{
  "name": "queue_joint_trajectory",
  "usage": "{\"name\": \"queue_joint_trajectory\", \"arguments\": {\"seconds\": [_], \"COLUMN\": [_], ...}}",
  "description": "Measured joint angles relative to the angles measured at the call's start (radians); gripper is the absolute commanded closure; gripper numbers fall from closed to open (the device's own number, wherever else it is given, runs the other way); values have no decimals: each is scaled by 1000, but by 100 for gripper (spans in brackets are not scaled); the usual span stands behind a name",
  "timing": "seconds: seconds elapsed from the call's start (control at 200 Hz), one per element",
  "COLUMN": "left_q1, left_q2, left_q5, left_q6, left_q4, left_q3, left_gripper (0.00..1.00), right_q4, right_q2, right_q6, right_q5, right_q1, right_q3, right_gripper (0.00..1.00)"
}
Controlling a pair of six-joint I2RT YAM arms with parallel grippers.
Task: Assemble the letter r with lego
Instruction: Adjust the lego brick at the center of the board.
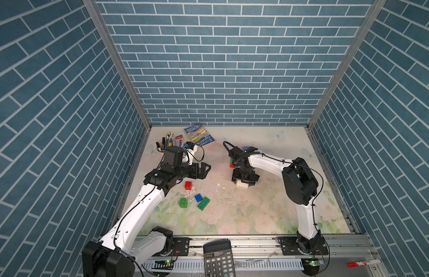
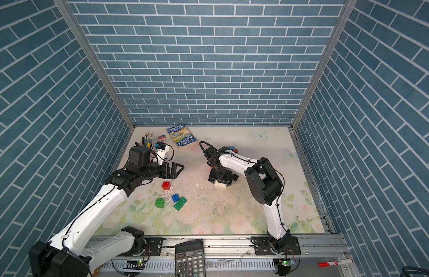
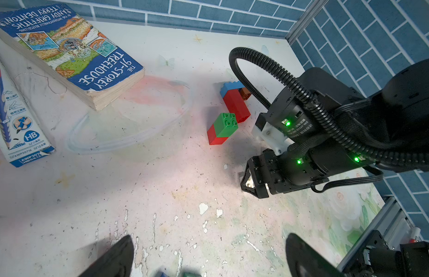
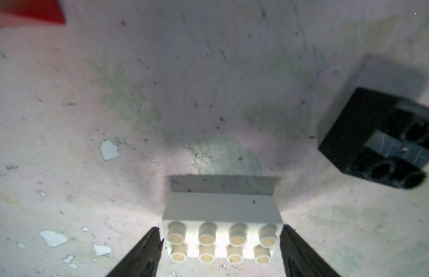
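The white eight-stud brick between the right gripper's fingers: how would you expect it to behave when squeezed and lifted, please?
Probably rigid: the white brick is a hard-edged moulded block, so it should not deform. Its smooth short ends, flanked by the right gripper's fingers, may slip. Lying flat, studs up, it should not roll.

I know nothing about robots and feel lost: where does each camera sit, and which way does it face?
Both top views: high over the front rail, looking down on the table; the left arm, right arm, left gripper and right gripper show.
Left wrist: on the left arm, facing across the table at the book and right arm; own fingertips show.
Right wrist: on the right arm, looking down at the white brick between its own fingers.
Shared: both top views also show the white brick.
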Motion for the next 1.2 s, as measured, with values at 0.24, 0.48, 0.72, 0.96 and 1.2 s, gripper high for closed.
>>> {"name": "queue_joint_trajectory", "arguments": {"seconds": [0.24,0.48,0.72,0.96,1.2], "left_q1": [0,0,0,0,0], "left_q2": [0,0,0,19,61], "left_q5": [0,-1,-5,-5,-6], "left_q6": [0,6,11,10,3], "left_q4": [-6,-16,-29,-10,19], "left_q3": [0,0,0,2,32], "left_gripper": [1,0,0,0,0], "right_q4": [14,21,13,-17,11], "right_q2": [4,4,0,-70,-103], "right_q6": [1,6,5,4,-13], "right_q5": [0,0,11,71,66], "right_q1": [0,0,0,-27,-115], "right_q3": [-8,-16,-16,-16,-15], "right_gripper": [29,58,73,75,75]}}
